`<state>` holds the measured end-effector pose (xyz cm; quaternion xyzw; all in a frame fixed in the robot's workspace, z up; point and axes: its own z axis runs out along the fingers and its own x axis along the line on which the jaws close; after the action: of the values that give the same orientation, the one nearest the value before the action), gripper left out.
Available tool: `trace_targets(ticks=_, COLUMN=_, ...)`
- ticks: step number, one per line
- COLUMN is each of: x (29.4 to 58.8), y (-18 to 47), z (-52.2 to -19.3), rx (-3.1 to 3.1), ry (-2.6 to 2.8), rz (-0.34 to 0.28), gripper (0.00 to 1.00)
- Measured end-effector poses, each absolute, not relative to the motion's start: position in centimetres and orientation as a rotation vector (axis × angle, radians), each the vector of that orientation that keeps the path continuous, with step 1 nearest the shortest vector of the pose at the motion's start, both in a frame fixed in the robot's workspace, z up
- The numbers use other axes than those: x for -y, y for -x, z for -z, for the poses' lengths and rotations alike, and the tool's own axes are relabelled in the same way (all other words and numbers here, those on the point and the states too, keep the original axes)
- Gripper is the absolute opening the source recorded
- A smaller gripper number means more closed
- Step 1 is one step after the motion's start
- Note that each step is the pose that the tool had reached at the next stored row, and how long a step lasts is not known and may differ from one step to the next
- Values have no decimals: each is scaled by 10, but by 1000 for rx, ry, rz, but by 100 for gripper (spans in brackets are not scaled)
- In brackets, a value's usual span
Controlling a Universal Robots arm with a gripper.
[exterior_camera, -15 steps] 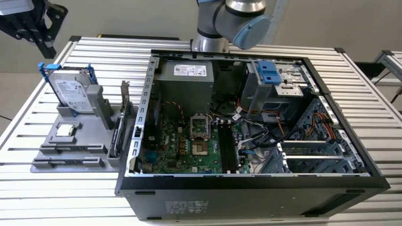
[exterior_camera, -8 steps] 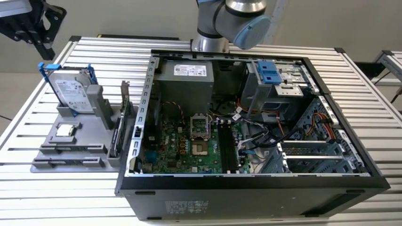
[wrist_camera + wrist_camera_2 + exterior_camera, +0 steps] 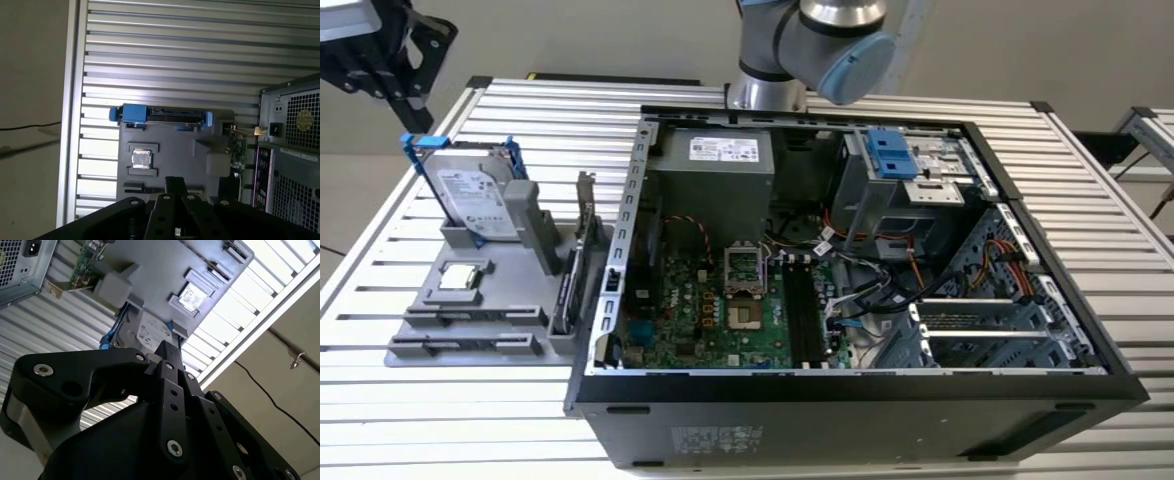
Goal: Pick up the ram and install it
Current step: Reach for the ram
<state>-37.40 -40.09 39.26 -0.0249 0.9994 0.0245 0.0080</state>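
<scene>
One black end effector [image 3: 168, 352], angular — slatted aluminium table [image 3: 175, 60]

My pincer [image 3: 167, 351] is matte black, dotted with silver screw heads. The worktop [image 3: 507, 110] is pale silver, striped with ribbed slats. At the exterior view's left, a grey holder [image 3: 480, 300] carries a silver hard drive [image 3: 464, 190] (blue-framed). The black case [image 3: 854, 415] shows a green board [image 3: 707, 315].
</scene>
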Motion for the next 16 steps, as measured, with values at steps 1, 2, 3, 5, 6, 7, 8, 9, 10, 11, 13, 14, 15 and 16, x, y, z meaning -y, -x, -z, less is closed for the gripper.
trace_targets(ticks=1, x=402, y=374, z=-393, rx=-3124, ry=78, rz=-77, gripper=0)
trace_targets(ticks=2, x=404, y=374, z=-393, rx=-3124, ry=78, rz=-77, gripper=0)
trace_targets(ticks=3, x=405, y=374, z=-393, rx=-3124, ry=78, rz=-77, gripper=0)
trace_targets(ticks=5, x=408, y=374, z=-393, rx=-3124, ry=78, rz=-77, gripper=0)
trace_targets(ticks=6, x=409, y=374, z=-392, rx=-3124, ry=78, rz=-77, gripper=0)
trace_targets(ticks=7, x=411, y=374, z=-393, rx=-3124, ry=78, rz=-77, gripper=0)
trace_targets(ticks=8, x=412, y=374, z=-392, rx=-3124, ry=78, rz=-77, gripper=0)
trace_targets(ticks=9, x=413, y=374, z=-392, rx=-3124, ry=78, rz=-77, gripper=0)
trace_targets(ticks=10, x=415, y=374, z=-392, rx=-3124, ry=78, rz=-77, gripper=0)
trace_targets(ticks=11, x=416, y=374, z=-392, rx=-3124, ry=78, rz=-77, gripper=0)
trace_targets(ticks=13, x=419, y=374, z=-392, rx=-3124, ry=78, rz=-77, gripper=0)
trace_targets(ticks=14, x=420, y=374, z=-392, rx=-3124, ry=78, rz=-77, gripper=0)
trace_targets(ticks=15, x=421, y=374, z=-392, rx=-3124, ry=78, rz=-77, gripper=0)
trace_targets(ticks=16, x=423, y=374, z=-392, rx=-3124, ry=78, rz=-77, gripper=0)
